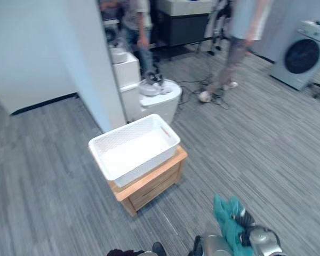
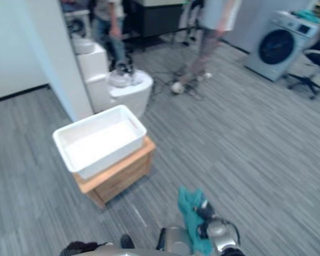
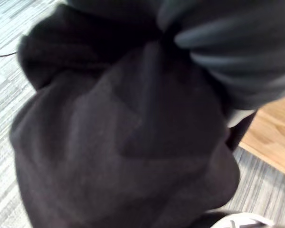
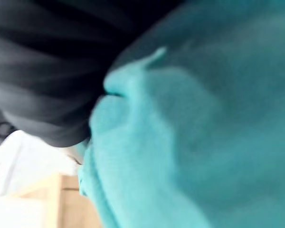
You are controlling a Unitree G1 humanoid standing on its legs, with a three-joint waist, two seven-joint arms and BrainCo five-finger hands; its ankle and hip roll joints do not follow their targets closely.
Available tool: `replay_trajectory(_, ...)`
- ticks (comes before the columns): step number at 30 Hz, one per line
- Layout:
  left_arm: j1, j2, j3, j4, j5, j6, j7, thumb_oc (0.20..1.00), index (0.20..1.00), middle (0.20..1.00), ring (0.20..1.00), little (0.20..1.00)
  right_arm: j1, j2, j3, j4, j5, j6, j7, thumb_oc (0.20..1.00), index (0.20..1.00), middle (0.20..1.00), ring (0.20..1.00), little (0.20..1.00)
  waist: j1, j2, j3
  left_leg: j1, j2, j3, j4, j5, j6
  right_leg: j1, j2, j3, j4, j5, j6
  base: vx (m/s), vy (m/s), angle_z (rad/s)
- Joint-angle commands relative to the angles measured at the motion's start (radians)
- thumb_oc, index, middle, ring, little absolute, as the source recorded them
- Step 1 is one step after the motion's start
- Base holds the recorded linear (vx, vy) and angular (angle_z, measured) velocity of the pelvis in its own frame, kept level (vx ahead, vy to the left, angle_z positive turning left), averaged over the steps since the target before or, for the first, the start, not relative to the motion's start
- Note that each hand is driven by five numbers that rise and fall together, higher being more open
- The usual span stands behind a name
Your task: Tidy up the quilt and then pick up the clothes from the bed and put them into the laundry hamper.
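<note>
A white hamper (image 1: 132,148) sits on a wooden nightstand (image 1: 151,183) on the carpet, ahead and to the left of the right hand (image 1: 244,220), which is curled round a teal garment (image 1: 226,221). A dark garment (image 3: 114,142) hangs from the left hand; its fingers are closed on it.

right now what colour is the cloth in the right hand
Teal, a plain cloth; it shows best in the right wrist view, bunched at the right hand.

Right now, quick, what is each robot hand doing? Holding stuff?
Left robot hand: closed on a dark, soft cloth garment.
Right robot hand: closed on a crumpled teal cloth garment.
</note>
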Motion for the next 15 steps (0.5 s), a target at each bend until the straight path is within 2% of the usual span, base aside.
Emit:
replay_trajectory(1,-0.035,0.007,-0.039,-0.001,0.069,-0.025,0.028,0.2,0.2,0.2,0.2,0.2,-0.064,-0.097,-0.039,-0.195,-0.022,-0.083,-0.016,0.2,0.2,0.2,0.2,0.2,-0.015,0.041,0.035,0.025,0.096,-0.046,-0.052,-0.045,-0.128,0.16,0.049,0.108,-0.496,0.05,-0.004,0.18,-0.125,1.51)
replay_trajectory(2,-0.036,0.007,-0.039,-0.001,0.069,-0.025,0.028,0.2,0.2,0.2,0.2,0.2,-0.064,-0.097,-0.039,-0.196,-0.022,-0.083,-0.015,0.2,0.2,0.2,0.2,0.2,-0.014,0.043,0.034,0.022,0.099,-0.045,-0.051,-0.043,-0.129,0.161,0.052,0.108,-0.503,0.056,-0.006,0.25,-0.175,1.35)
replay_trajectory(3,-0.04,0.009,-0.062,0.009,0.107,-0.016,0.019,0.2,0.2,0.2,0.2,0.2,-0.07,-0.149,-0.055,-0.21,-0.045,-0.088,-0.037,0.2,0.2,0.2,0.2,0.2,-0.032,0.037,0.032,0.038,0.092,-0.069,-0.063,-0.065,-0.143,0.133,0.057,0.151,-0.63,0.101,0.004,0.18,-0.119,0.7)
replay_trajectory(4,-0.04,0.008,-0.062,0.008,0.108,-0.015,0.018,0.2,0.2,0.2,0.2,0.2,-0.07,-0.15,-0.055,-0.208,-0.045,-0.089,-0.037,0.2,0.2,0.2,0.2,0.2,-0.037,0.038,0.034,0.04,0.093,-0.074,-0.062,-0.067,-0.143,0.141,0.056,0.146,-0.638,0.103,0.005,0.22,-0.135,0.52)
replay_trajectory(5,-0.036,0.009,-0.06,0.014,0.1,-0.03,0.024,0.2,0.2,0.2,0.2,0.2,-0.083,-0.163,-0.069,-0.241,-0.028,-0.104,-0.044,0.2,0.2,0.2,0.2,0.2,-0.042,0.028,0.042,0.039,0.091,-0.08,-0.002,-0.098,-0.145,0.172,0.036,0.128,-0.671,0.104,0.013,0.1,-0.098,1.05)
replay_trajectory(6,-0.029,0.004,-0.061,0.006,0.091,-0.024,0.023,0.2,0.2,0.2,0.2,0.2,-0.113,-0.167,-0.068,-0.289,-0.017,-0.104,-0.049,0.2,0.2,0.2,0.2,0.2,-0.039,0.012,0.044,0.013,0.092,-0.077,0.11,-0.133,-0.152,0.185,0.022,0.125,-0.673,0.122,0.002,0.18,-0.278,1.27)
replay_trajectory(7,-0.039,0.0,-0.051,-0.009,0.074,-0.024,0.03,0.2,0.2,0.2,0.2,0.2,-0.136,-0.215,-0.094,-0.345,-0.04,-0.105,-0.059,0.2,0.2,0.2,0.2,0.2,-0.03,0.007,0.054,-0.073,0.133,-0.067,0.328,-0.118,-0.205,0.242,0.018,0.079,-0.71,0.129,-0.02,0.13,-0.263,0.96)
replay_trajectory(8,-0.04,0.0,-0.05,-0.009,0.073,-0.024,0.03,0.2,0.2,0.2,0.2,0.2,-0.136,-0.215,-0.094,-0.345,-0.04,-0.105,-0.059,0.2,0.2,0.2,0.2,0.2,-0.033,0.008,0.051,-0.081,0.135,-0.07,0.334,-0.118,-0.205,0.239,0.019,0.077,-0.712,0.131,-0.022,0.14,-0.249,1.11)
replay_trajectory(9,-0.048,-0.001,-0.043,-0.027,0.069,-0.021,0.057,0.2,0.2,0.2,0.2,0.2,-0.168,-0.256,-0.114,-0.376,-0.04,-0.107,-0.082,0.2,0.2,0.2,0.2,0.2,-0.02,0.009,0.075,-0.181,0.214,-0.033,0.531,-0.053,-0.254,0.299,0.015,0.041,-0.736,0.125,-0.055,0.23,0.032,0.95)
replay_trajectory(10,-0.046,-0.007,-0.048,-0.037,0.084,-0.017,0.084,0.2,0.2,0.2,0.2,0.2,-0.222,-0.284,-0.124,-0.415,-0.044,-0.103,-0.096,0.2,0.2,0.2,0.2,0.2,-0.007,0.015,0.063,-0.174,0.264,0.002,0.436,-0.035,-0.263,0.337,-0.006,0.006,-0.751,0.114,-0.046,0.23,0.037,0.86)
replay_trajectory(11,-0.046,-0.008,-0.048,-0.037,0.084,-0.017,0.084,0.2,0.2,0.2,0.2,0.2,-0.222,-0.284,-0.124,-0.415,-0.044,-0.103,-0.096,0.2,0.2,0.2,0.2,0.2,-0.007,0.014,0.064,-0.171,0.262,0.003,0.432,-0.033,-0.263,0.339,-0.008,0.006,-0.751,0.113,-0.045,0.34,0.3,0.59)
replay_trajectory(12,-0.039,-0.018,-0.062,-0.047,0.1,-0.021,0.086,0.2,0.2,0.2,0.2,0.2,-0.25,-0.314,-0.12,-0.446,-0.051,-0.106,-0.088,0.2,0.2,0.2,0.2,0.2,-0.01,0.025,0.032,-0.12,0.282,0.002,0.253,-0.018,-0.268,0.337,-0.03,-0.004,-0.754,0.105,-0.022,0.35,0.463,0.5)
replay_trajectory(13,-0.036,-0.03,-0.077,-0.054,0.1,-0.027,0.086,0.2,0.2,0.2,0.2,0.2,-0.295,-0.352,-0.107,-0.451,-0.056,-0.112,-0.088,0.2,0.2,0.2,0.2,0.2,-0.004,0.048,0.002,-0.106,0.325,-0.008,0.06,0.071,-0.287,0.341,-0.046,-0.017,-0.755,0.085,-0.001,0.35,0.459,0.51)
replay_trajectory(14,-0.036,-0.031,-0.077,-0.053,0.1,-0.027,0.086,0.2,0.2,0.2,0.2,0.2,-0.296,-0.354,-0.105,-0.449,-0.055,-0.113,-0.088,0.2,0.2,0.2,0.2,0.2,-0.008,0.049,0.002,-0.099,0.321,-0.009,0.044,0.081,-0.288,0.343,-0.047,-0.02,-0.755,0.083,-0.001,0.37,0.508,-0.2)
replay_trajectory(15,-0.036,-0.036,-0.097,-0.046,0.087,-0.034,0.082,0.2,0.2,0.2,0.2,0.2,-0.349,-0.396,-0.089,-0.432,-0.036,-0.123,-0.087,0.2,0.2,0.2,0.2,0.2,-0.008,0.06,-0.022,-0.08,0.342,0.0,-0.054,0.099,-0.293,0.372,-0.06,-0.031,-0.755,0.053,0.014,0.36,0.448,-0.19)
